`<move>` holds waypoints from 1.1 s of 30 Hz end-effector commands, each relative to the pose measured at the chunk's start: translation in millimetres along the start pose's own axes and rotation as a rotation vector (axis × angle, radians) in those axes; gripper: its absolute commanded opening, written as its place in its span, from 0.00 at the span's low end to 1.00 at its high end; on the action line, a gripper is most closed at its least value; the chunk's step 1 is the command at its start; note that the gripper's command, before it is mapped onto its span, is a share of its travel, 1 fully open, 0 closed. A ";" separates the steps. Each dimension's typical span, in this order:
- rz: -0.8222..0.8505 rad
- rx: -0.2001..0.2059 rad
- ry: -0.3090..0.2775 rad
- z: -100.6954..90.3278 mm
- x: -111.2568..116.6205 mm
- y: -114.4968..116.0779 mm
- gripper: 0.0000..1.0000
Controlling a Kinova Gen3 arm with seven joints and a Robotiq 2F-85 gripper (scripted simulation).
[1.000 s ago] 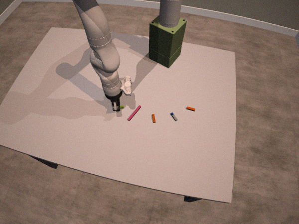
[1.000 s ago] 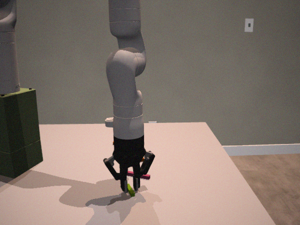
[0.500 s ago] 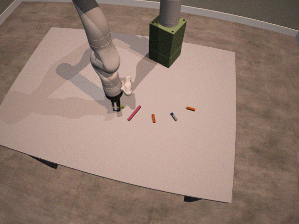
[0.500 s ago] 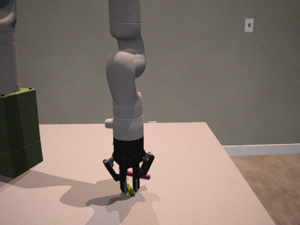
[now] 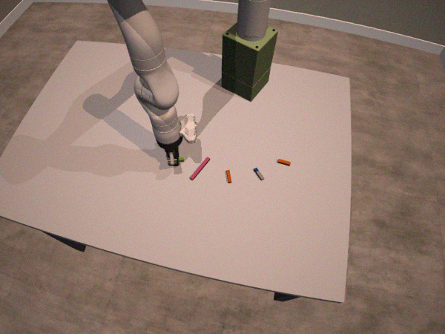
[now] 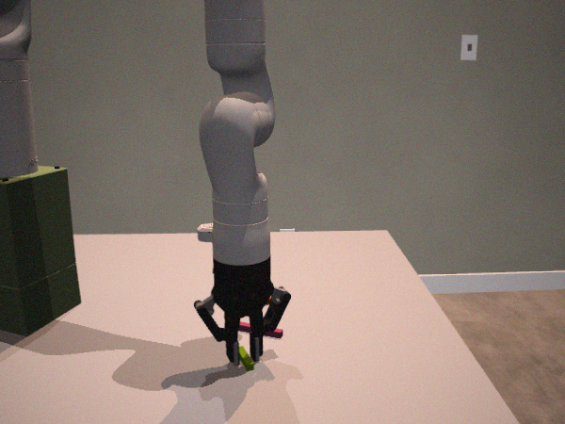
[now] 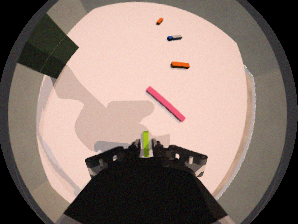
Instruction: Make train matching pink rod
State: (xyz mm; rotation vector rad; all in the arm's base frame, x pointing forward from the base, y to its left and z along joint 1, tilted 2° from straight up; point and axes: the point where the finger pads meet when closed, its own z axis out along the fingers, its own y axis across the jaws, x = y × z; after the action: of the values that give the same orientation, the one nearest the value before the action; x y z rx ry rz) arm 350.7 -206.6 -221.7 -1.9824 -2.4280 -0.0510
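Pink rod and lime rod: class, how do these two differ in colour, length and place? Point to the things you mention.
The pink rod (image 5: 200,168) (image 6: 274,333) (image 7: 165,104) is pink; the lime rod (image 5: 181,159) (image 6: 246,358) (image 7: 146,143) is yellowish green. The pink rod is longer than the lime rod. The lime rod lies between the gripper's (image 5: 173,163) (image 6: 245,362) (image 7: 146,150) fingers; the pink rod lies outside them. Both are straight, slim rods.
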 end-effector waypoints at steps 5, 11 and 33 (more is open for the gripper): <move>0.000 -0.001 -0.001 -0.6 -0.5 0.6 0.24; 0.000 -0.001 -0.001 -0.6 -0.5 0.6 0.05; 0.000 -0.001 -0.001 -0.6 -0.5 0.6 0.05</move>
State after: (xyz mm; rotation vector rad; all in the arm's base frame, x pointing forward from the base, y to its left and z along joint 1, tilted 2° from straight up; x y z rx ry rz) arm 350.7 -206.7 -221.6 -1.9824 -2.4281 -0.0510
